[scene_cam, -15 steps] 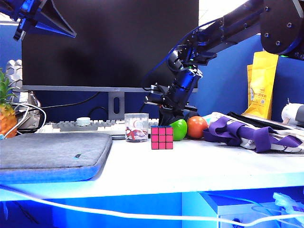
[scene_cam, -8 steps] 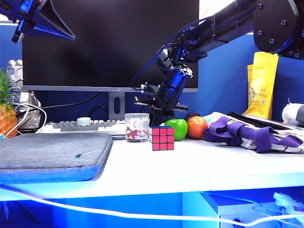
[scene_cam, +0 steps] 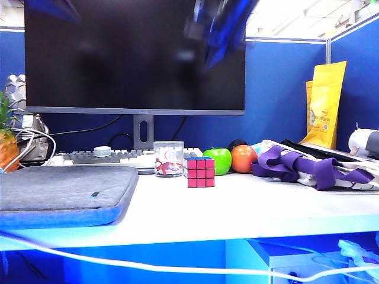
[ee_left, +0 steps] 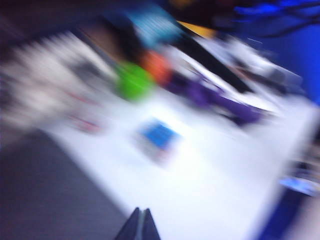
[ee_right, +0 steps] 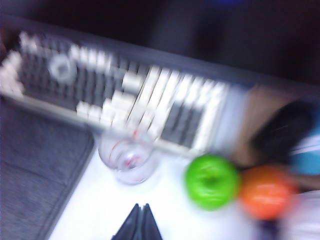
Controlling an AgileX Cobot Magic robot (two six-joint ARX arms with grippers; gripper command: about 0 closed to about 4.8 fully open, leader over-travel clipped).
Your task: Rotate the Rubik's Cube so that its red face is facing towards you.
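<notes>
The Rubik's Cube point(scene_cam: 198, 172) stands free on the white desk, its red face point(scene_cam: 201, 173) turned to the exterior camera and a blue face on top. The left wrist view shows it as a blur, the Rubik's Cube point(ee_left: 157, 135) blue side up, well ahead of my shut, empty left gripper point(ee_left: 141, 212). My right gripper point(ee_right: 141, 206) is also shut and empty, high over the desk before a glass point(ee_right: 131, 161). In the exterior view the right arm point(scene_cam: 218, 26) is only a blue blur near the top, far above the cube.
A glass point(scene_cam: 169, 158), green apple point(scene_cam: 217, 160) and orange point(scene_cam: 244, 158) stand beside and behind the cube. A keyboard point(scene_cam: 106, 157) and monitor point(scene_cam: 136, 53) stand at the back, a grey sleeve point(scene_cam: 65, 192) to the left, and purple straps point(scene_cam: 308, 165) to the right.
My right arm has risen from just behind the cube to the top of the exterior view. The left arm has also moved up and out. The cube stays put, red face forward.
</notes>
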